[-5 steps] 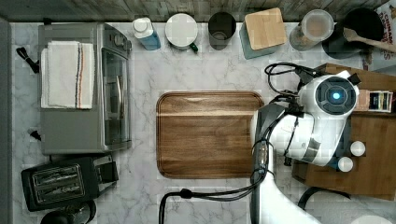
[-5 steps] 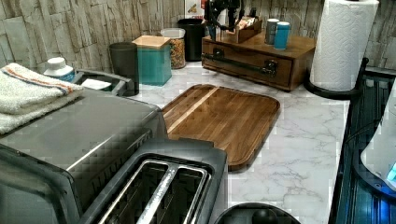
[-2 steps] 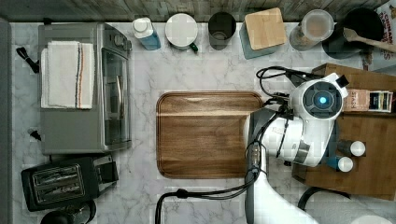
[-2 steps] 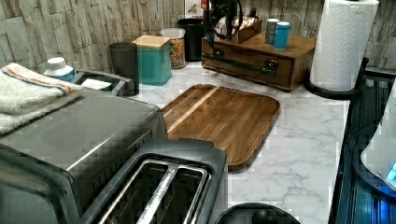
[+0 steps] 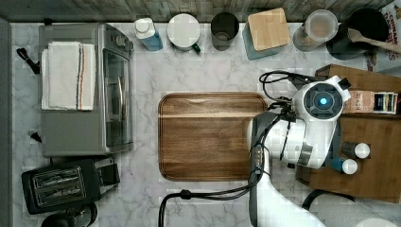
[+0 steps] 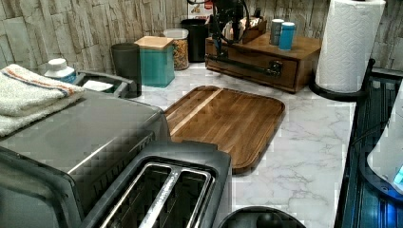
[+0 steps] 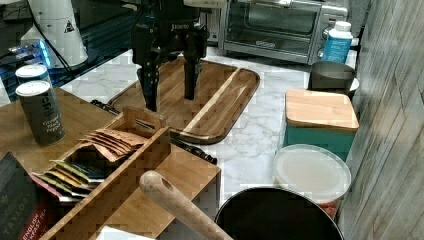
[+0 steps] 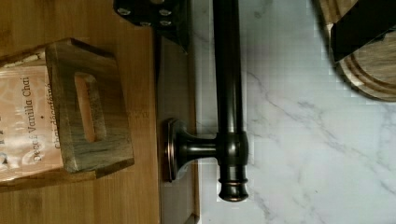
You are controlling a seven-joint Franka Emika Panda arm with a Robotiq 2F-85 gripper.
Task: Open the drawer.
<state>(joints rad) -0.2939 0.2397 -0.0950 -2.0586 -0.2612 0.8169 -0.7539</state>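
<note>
Approach step: end effector (image 7: 167, 97), fingers spread wide and empty, hangs over the bar handle (image 8: 229, 98) of the drawer (image 6: 247, 65), shut in the far cabinet on the bench (image 6: 304, 142). Next, I judge: lower, close, pull.

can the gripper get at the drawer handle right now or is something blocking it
Probably yes. The gripper hangs open just above the handle, one finger on either side, with nothing between. The tea caddy sits back on the cabinet top, clear of the bar.
</note>
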